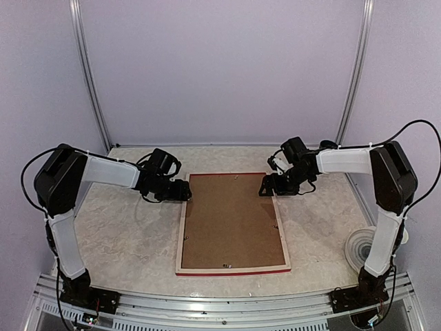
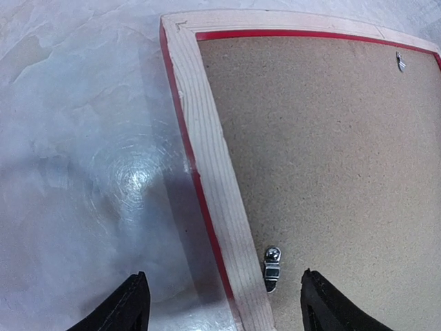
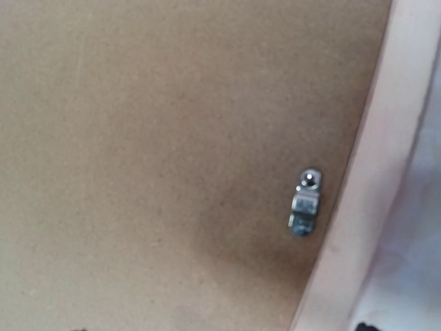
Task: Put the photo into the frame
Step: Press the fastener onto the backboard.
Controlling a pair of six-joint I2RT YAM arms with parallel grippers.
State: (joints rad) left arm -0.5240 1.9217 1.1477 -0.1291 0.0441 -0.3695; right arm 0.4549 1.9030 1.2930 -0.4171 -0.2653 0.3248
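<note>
**Left fingers (image 2: 134, 307) astride frame (image 1: 233, 270) edge; both claws empty**

Left claw (image 1: 186, 191) stands part open by the frame's far left corner. One finger is over bare table (image 1: 124, 234), the other over the backing panel (image 1: 231, 221). The frame's pale wooden side and a metal clip (image 2: 272, 267) lie between the fingers, gripped by neither. Whether the tips touch down cannot be told.

Right claw (image 1: 269, 186) hangs over the far right corner. Its wrist view shows only slivers of its tips at the lower margin, set wide apart, with panel, a second clip (image 3: 305, 203) and frame side beneath. Nothing is held.

Frame lies flat, back up, mid-table, with red showing along its near edge and the brown panel seated inside it. Clear round object (image 1: 358, 248) sits at near right, partly behind the right arm.
</note>
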